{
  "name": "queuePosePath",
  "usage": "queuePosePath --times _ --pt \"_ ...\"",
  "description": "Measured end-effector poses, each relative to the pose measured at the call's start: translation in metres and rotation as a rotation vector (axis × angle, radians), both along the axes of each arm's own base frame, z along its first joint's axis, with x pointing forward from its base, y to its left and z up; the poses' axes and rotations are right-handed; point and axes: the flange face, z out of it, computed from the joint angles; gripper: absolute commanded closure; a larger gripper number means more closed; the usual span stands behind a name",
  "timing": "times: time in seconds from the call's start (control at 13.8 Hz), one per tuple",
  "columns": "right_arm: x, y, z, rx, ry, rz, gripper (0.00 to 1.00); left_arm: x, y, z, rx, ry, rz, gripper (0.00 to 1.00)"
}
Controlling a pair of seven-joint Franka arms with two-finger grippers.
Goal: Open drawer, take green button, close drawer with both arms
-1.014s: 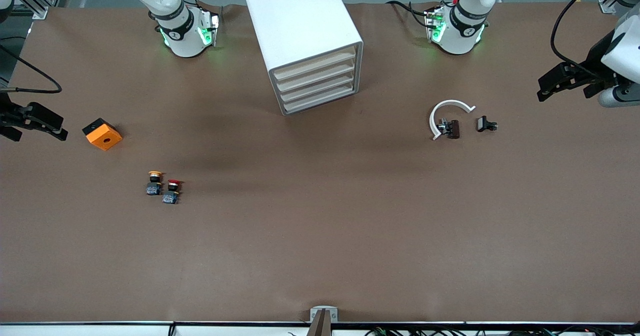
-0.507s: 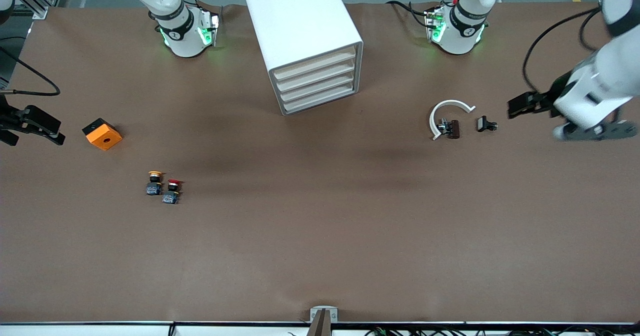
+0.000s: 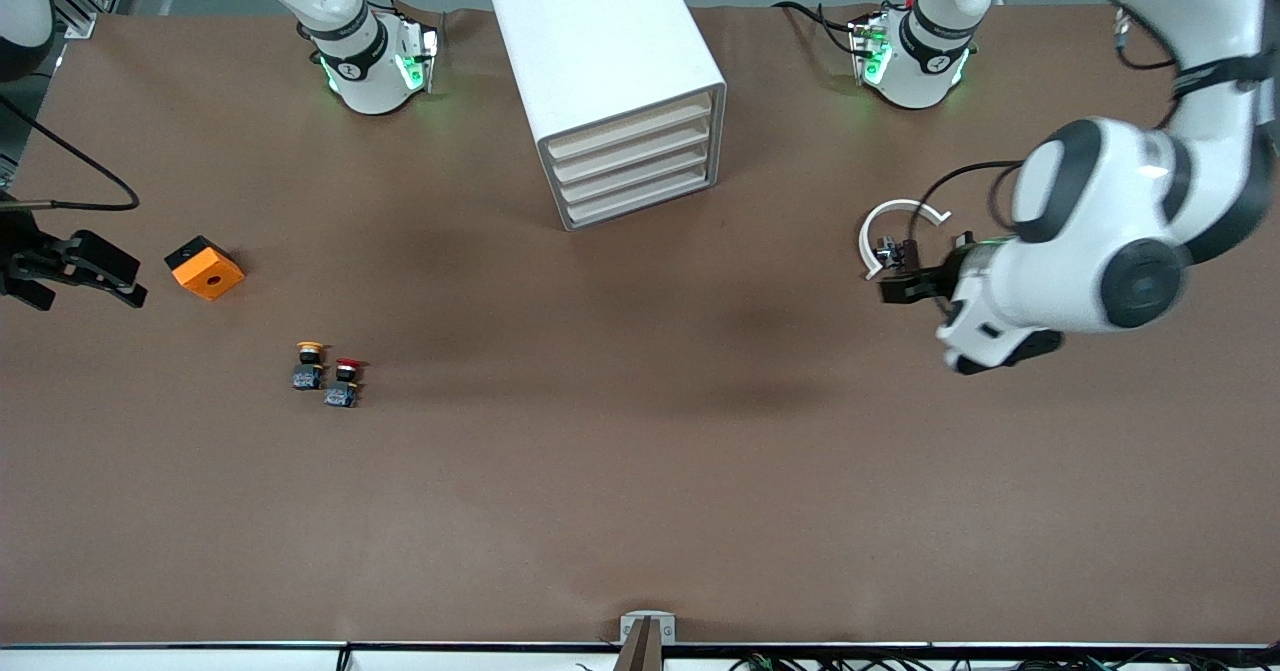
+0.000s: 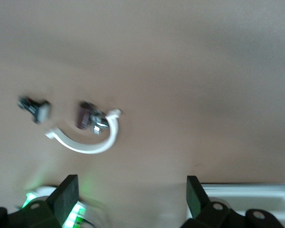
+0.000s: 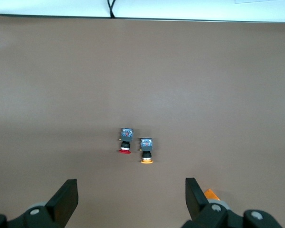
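Note:
The white cabinet (image 3: 600, 61) stands between the two arm bases, and all its beige-fronted drawers (image 3: 632, 166) are shut. Its corner (image 4: 249, 194) shows in the left wrist view. No green-capped button shows in any view. My left gripper (image 3: 895, 288) hangs open over the table beside a white curved piece (image 3: 885, 221), with nothing between its fingers (image 4: 66, 194). My right gripper (image 3: 135, 284) is at the right arm's end of the table beside an orange block (image 3: 205, 268). It is also open and empty (image 5: 130, 197).
An orange-capped button (image 3: 309, 364) and a red-capped one (image 3: 344, 382) stand together, nearer the front camera than the block; both (image 5: 146, 151) (image 5: 126, 141) show in the right wrist view. Small dark parts (image 4: 88, 116) (image 4: 35, 107) lie by the curved piece (image 4: 85, 145).
The left arm has swung in from its end of the table, bringing its gripper over the spot beside the white curved piece. The right gripper has shifted slightly. Both stayed open.

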Motion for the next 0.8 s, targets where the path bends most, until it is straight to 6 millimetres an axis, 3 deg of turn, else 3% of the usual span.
queuePosePath --times 0.22,0.58,0.8 --pt "0.001 0.020 -0.002 0.001 0.002 0.033 0.00 -0.001 -0.059 -0.055 0.087 0.085 0.241 0.00" --pt "0.004 0.054 -0.011 0.002 0.015 0.088 0.00 0.005 -0.115 -0.123 0.242 0.195 0.655 0.00" --pt "0.002 0.082 -0.012 0.002 0.018 0.132 0.00 -0.010 -0.148 -0.151 0.384 0.286 0.904 0.00"
